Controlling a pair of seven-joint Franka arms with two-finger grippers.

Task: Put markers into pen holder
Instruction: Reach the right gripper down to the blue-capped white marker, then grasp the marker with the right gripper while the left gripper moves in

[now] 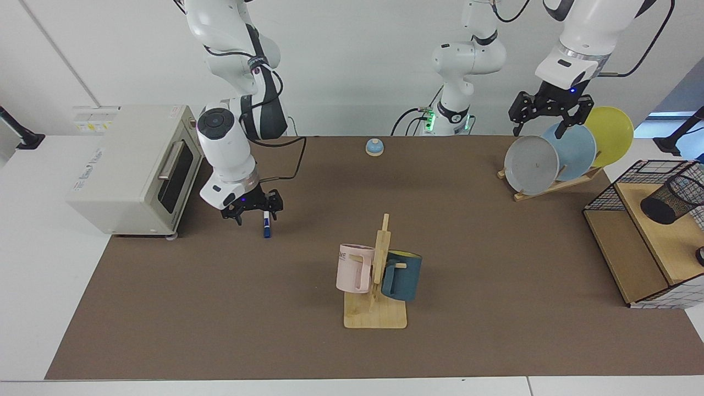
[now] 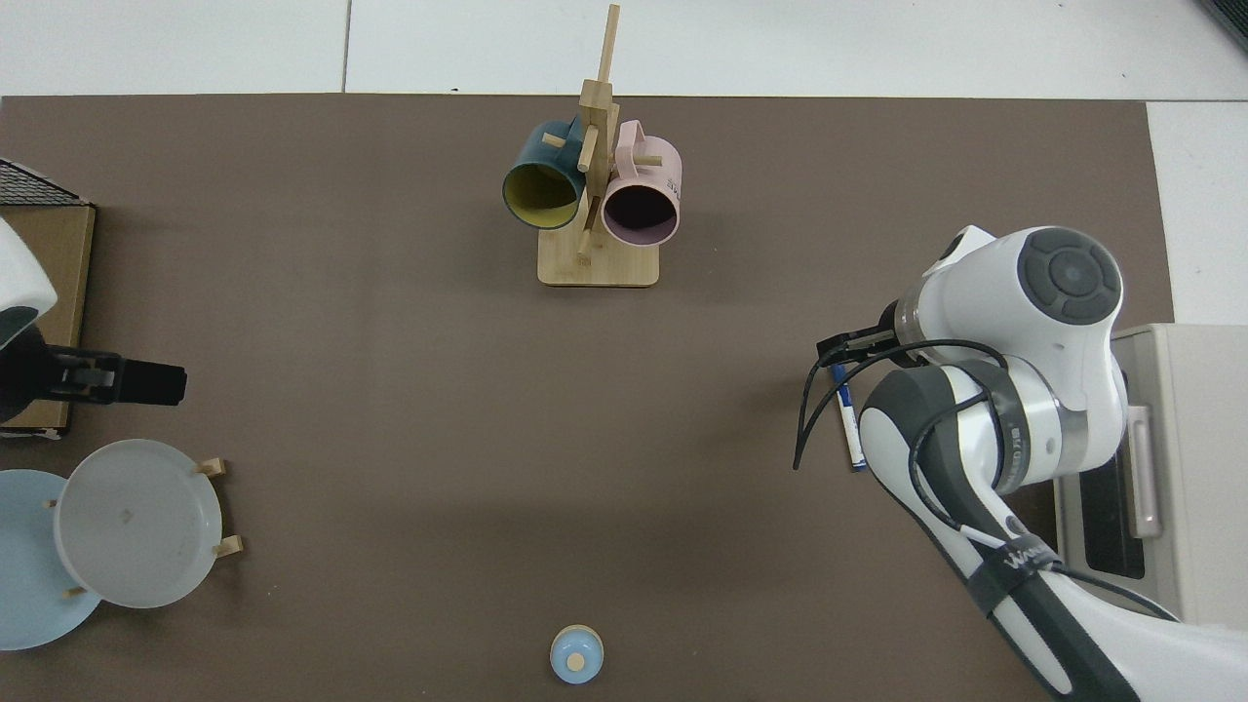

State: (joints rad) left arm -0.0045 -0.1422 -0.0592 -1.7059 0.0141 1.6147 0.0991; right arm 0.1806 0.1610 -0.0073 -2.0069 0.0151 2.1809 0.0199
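The marker lies flat on the brown mat, white barrel with blue ends; in the top view the marker is partly covered by the arm. My right gripper hangs open low over its far end, and the barrel shows close to one finger. The pen holder, a black mesh cup, lies tipped on the wooden board near the plate rack. My left gripper waits open above the plates; in the top view the left gripper is empty.
A toaster oven stands right beside the right arm. A wooden mug rack with two mugs sits mid-table. A blue bell, a plate rack and a wire basket with wooden boards are also present.
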